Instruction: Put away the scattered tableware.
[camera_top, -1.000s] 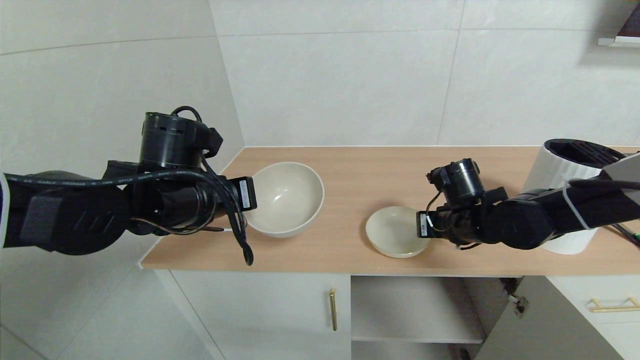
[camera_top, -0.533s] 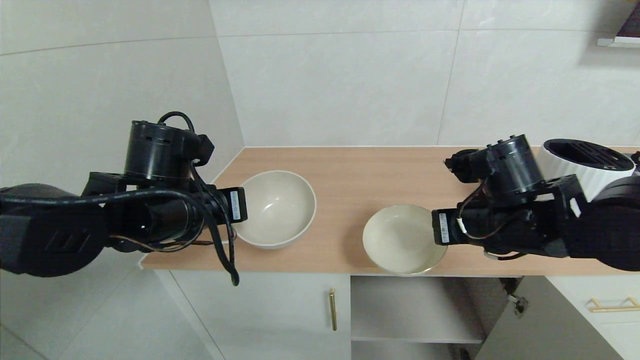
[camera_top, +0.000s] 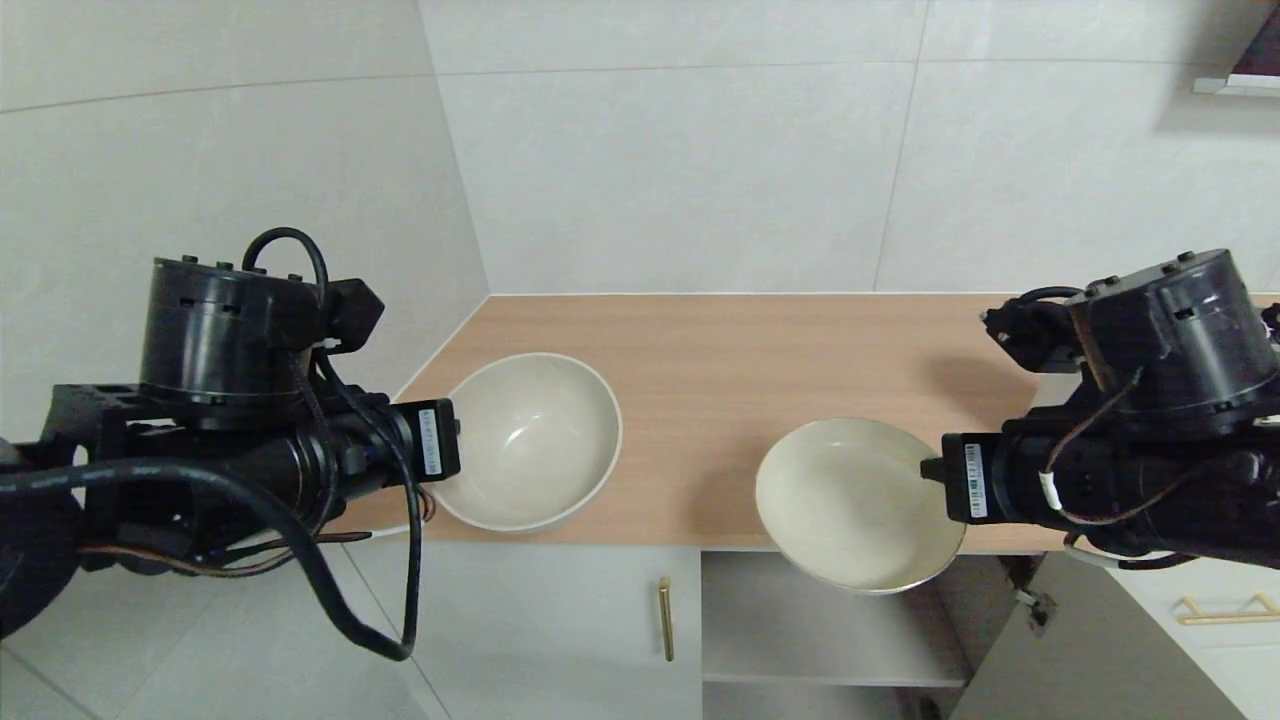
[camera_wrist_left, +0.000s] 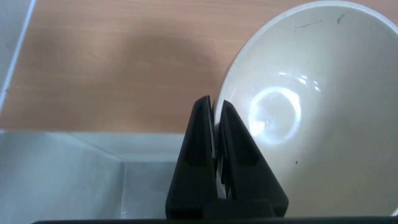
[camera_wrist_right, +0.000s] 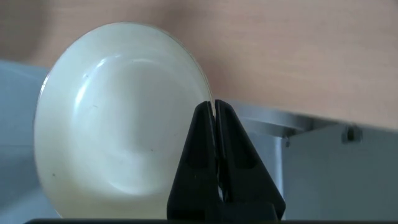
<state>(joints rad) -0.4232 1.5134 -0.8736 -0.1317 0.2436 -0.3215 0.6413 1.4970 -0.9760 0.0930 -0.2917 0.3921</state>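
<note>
A large cream bowl (camera_top: 530, 440) hangs above the front left corner of the wooden counter (camera_top: 720, 340), with my left gripper (camera_top: 452, 458) shut on its rim. In the left wrist view the black fingers (camera_wrist_left: 214, 112) pinch the big bowl's (camera_wrist_left: 305, 124) edge. A smaller, shallow cream bowl (camera_top: 850, 500) is held in the air over the counter's front edge, above the open cupboard bay, by my right gripper (camera_top: 930, 470) shut on its rim. The right wrist view shows the fingers (camera_wrist_right: 214, 112) clamped on the small bowl (camera_wrist_right: 118, 118).
An open cupboard bay with a shelf (camera_top: 820, 640) lies under the counter; its door (camera_top: 1090, 650) hangs open at the right. A closed door with a gold handle (camera_top: 665, 620) stands left of the bay. White tiled walls bound the counter at the back and left.
My right arm has lifted its bowl off the counter, and both arms have drawn their bowls back toward the front edge. The small bowl now hangs past the edge, above the open bay.
</note>
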